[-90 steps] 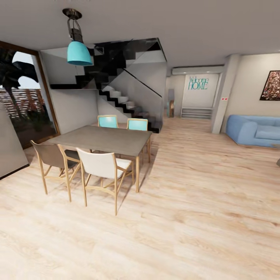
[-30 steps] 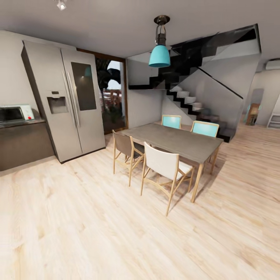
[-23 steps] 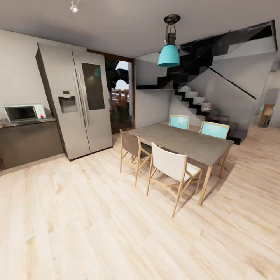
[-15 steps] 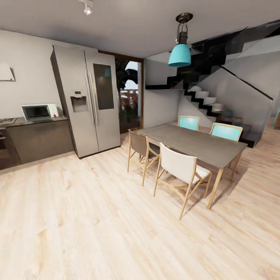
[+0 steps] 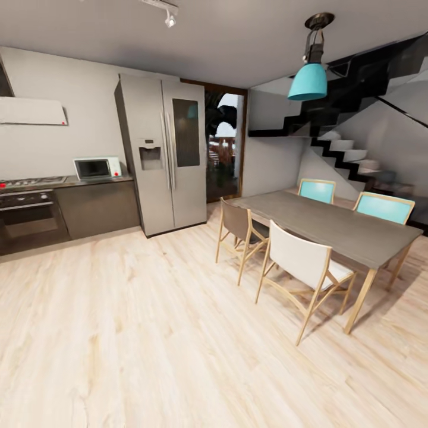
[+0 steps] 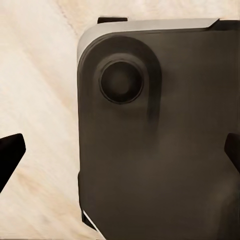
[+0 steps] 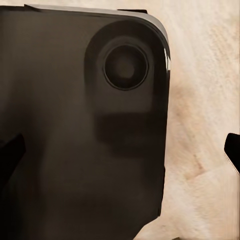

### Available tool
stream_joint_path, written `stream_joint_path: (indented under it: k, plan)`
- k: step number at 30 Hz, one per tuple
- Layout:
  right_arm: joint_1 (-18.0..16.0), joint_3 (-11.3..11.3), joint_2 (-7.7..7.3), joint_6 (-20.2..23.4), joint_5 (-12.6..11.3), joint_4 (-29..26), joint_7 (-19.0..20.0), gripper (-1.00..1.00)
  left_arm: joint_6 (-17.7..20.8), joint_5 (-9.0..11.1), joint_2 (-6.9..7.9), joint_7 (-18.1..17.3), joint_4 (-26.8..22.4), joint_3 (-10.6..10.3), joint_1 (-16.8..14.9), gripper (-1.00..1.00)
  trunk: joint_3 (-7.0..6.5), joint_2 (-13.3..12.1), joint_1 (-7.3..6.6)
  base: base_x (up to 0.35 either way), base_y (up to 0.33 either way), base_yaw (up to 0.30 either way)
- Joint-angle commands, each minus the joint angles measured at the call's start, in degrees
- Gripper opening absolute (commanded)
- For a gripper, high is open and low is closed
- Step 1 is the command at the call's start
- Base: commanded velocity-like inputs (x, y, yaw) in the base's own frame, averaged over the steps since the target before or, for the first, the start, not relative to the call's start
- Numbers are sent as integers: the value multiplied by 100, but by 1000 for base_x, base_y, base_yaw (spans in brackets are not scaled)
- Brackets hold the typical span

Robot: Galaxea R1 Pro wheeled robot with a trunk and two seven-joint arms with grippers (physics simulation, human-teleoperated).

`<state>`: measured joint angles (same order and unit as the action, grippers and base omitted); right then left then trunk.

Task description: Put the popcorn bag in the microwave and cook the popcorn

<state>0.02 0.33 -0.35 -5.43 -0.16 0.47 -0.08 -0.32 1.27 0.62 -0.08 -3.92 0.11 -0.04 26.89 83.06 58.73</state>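
Note:
The pale microwave (image 5: 97, 168) stands on the grey countertop (image 5: 68, 181) against the far wall of the kitchen, just left of the fridge. The popcorn bag and the popcorn are out of view. My left gripper (image 6: 120, 155) is open over my own dark base and the wooden floor, its black fingertips (image 6: 10, 156) far apart and holding nothing. My right gripper (image 7: 120, 150) is open too, its fingertips (image 7: 9, 152) at the picture's edges over the same dark base.
A tall steel fridge (image 5: 163, 151) stands right of the countertop, with a gas hob (image 5: 30, 181) and a dark oven (image 5: 27, 219) at the left. A dining table (image 5: 333, 223) with several chairs (image 5: 300, 261) is at the right, under a teal lamp (image 5: 308, 80). Pale wooden floor (image 5: 148, 321) lies between.
The head view has swung to the left: the living room slid off to the right, the stairs shifted to the right edge, and the fridge, microwave, countertop, hob and oven came into view.

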Motion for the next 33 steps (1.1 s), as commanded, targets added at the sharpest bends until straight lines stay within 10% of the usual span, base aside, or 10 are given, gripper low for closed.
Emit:
stream_joint_path:
  k: [1, 33]
  plan:
    - [-2, 3, -1, -29, -2, 5, -1, 100, -3, 13, 0, -1, -4, -1, 4, 100, 4, 2, 0, 0, 0, 273]
    - [-1, 10, -1, -37, 21, 5, -4, 100, -3, 13, 0, -1, -4, -1, 1, 100, 4, 2, 0, 0, 0, 273]
